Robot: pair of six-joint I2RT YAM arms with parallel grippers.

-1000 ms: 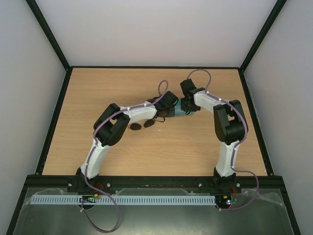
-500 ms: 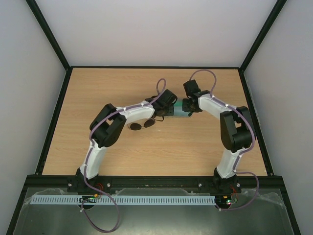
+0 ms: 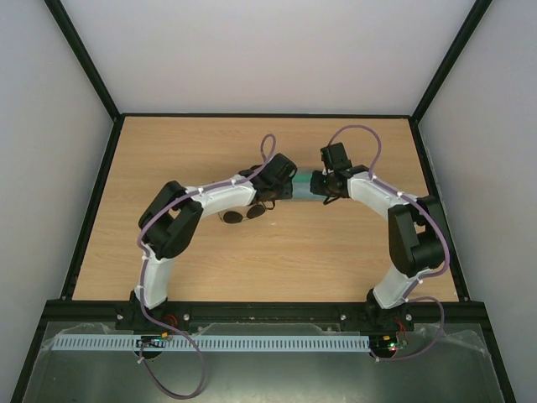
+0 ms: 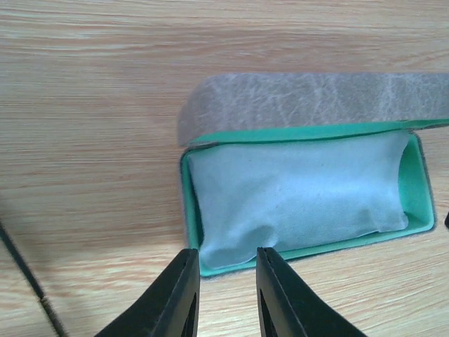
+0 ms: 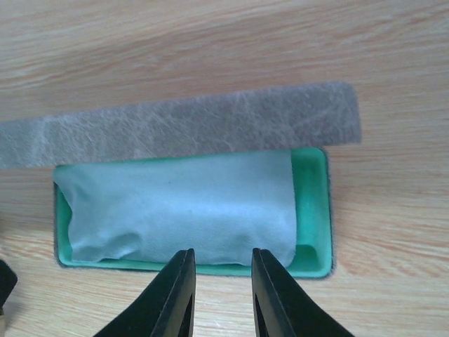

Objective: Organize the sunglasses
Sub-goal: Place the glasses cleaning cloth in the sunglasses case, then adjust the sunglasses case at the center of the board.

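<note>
1. The left claw hangs low over the near-left corner of the case. Its two dark fingers are parted by a narrow gap with nothing in it, only the case's edge and bare wood showing below.
2. The right claw stands over the near long edge of the same case, toward the other end. Its fingers are also a little apart and grip nothing.
3. The case lies open on the table, between the two claws. It is a shallow rectangular tray with rounded corners and a bright green lining.
4. A pale blue-grey cloth, soft and slightly rumpled, fills most of the tray; a strip of green shows at one end.
5. The lid stands partly raised along the far side, a long grey flap with a mottled, leathery surface.
6. The sunglasses rest on the light wood-grain table, outside the case, just left of it and nearer the bases. Their two round dark lenses sit partly under the left forearm.
</note>
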